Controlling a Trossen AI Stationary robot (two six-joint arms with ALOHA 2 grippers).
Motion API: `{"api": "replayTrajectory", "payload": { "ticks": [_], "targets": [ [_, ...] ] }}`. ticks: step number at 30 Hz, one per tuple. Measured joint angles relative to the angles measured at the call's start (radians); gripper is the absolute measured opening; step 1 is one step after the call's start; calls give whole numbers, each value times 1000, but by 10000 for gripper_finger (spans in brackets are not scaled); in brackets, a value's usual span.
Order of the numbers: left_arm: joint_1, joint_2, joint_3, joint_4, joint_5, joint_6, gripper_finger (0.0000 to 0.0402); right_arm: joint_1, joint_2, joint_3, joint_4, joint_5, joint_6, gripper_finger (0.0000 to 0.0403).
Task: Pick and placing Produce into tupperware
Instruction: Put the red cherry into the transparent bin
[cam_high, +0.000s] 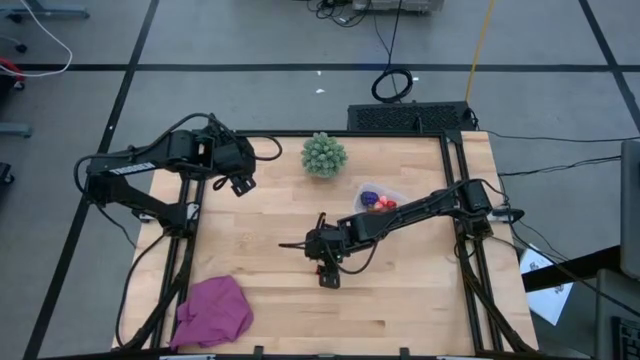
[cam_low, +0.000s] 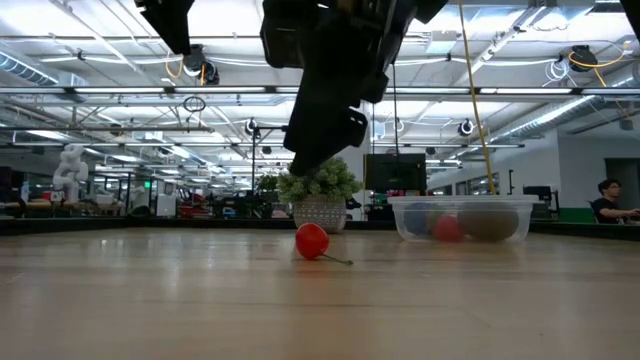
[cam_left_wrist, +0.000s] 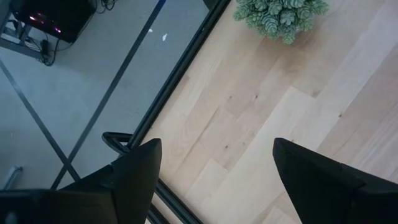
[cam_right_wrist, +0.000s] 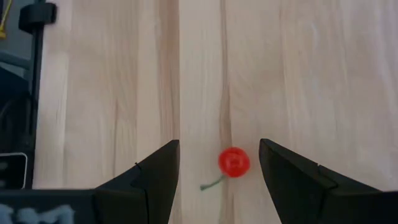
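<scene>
Right gripper (cam_right_wrist: 217, 171) hangs empty, jaws parted astride a red cherry (cam_right_wrist: 234, 162), poised to pick it for the tupperware (cam_high: 378, 197) at two o'clock; left gripper (cam_left_wrist: 214, 165) waits wide open and empty at ten o'clock.

Red cherry (cam_right_wrist: 234, 162), grn stem; clear tupperware (cam_low: 462, 217); magenta cloth (cam_high: 213, 311).

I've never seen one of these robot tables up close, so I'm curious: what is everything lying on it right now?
cherry: one, red with a green stem, on bare wood mid-table, between the right gripper's open fingers.
tupperware: one, clear, right rear of the table, holding red, purple and brownish produce.
potted succulent: one, green, rear centre.
cloth: one, magenta, front left corner.
left gripper: open, empty, over the table's rear left edge.
right gripper: open, above the cherry.
</scene>
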Motion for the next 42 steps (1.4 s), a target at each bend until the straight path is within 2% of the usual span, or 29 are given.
{"api": "replayTrajectory", "payload": {
  "ticks": [4,13,42],
  "targets": [
    [0,0,0,0,0,-5,312,-1,22,1,7,-3,41,212],
    [0,0,0,0,0,-5,312,-2,103,0,17,-87,43,212],
    [0,0,0,0,0,-27,312,24,105,0,-40,-108,48,212]
  ]
}}
